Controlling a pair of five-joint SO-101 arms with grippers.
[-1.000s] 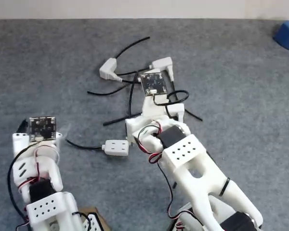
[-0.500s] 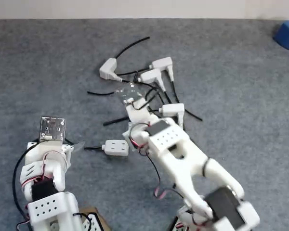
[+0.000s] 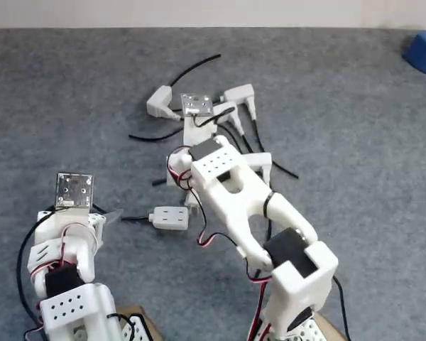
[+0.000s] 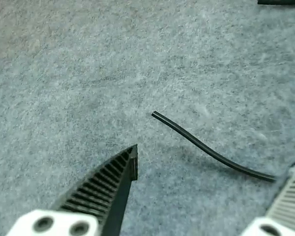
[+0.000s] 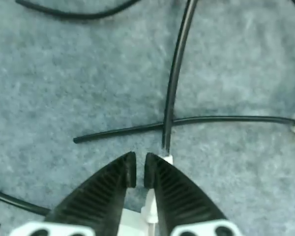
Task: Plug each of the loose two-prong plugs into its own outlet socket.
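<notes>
Covering the whole table, a nubby grey carpet [image 3: 355, 142] carries a tangle of thin, glossy black cables [image 3: 193, 69] in the upper middle of the high view. Blocky white plugs lie among them: one plug [image 3: 160, 101] at the tangle's left, a second plug [image 3: 240, 94] at its right, and another white block [image 3: 259, 162] lower down, just beside the right arm [image 3: 241, 199]. The outlet socket [image 3: 170, 218], a flat white bar with rounded corners and small slots, sits in the lower middle, apart from the plugs. Its cable runs toward the left arm [image 3: 64, 241].

The right gripper [image 5: 140, 169] hangs over the tangle with its ribbed black fingers [image 5: 108, 191] drawn nearly together, a mere slit between them. A small white cable end [image 5: 166, 158] lies just beside one tip; whether it is pinched cannot be told. The left gripper [image 4: 216, 157] is spread wide above the carpet, with a loose black cable end [image 4: 187, 135] lying between its fingers [image 4: 108, 191].

A blue object [image 3: 424, 51] sits at the upper right edge, and wide stretches of carpet run down both sides of the high view.
</notes>
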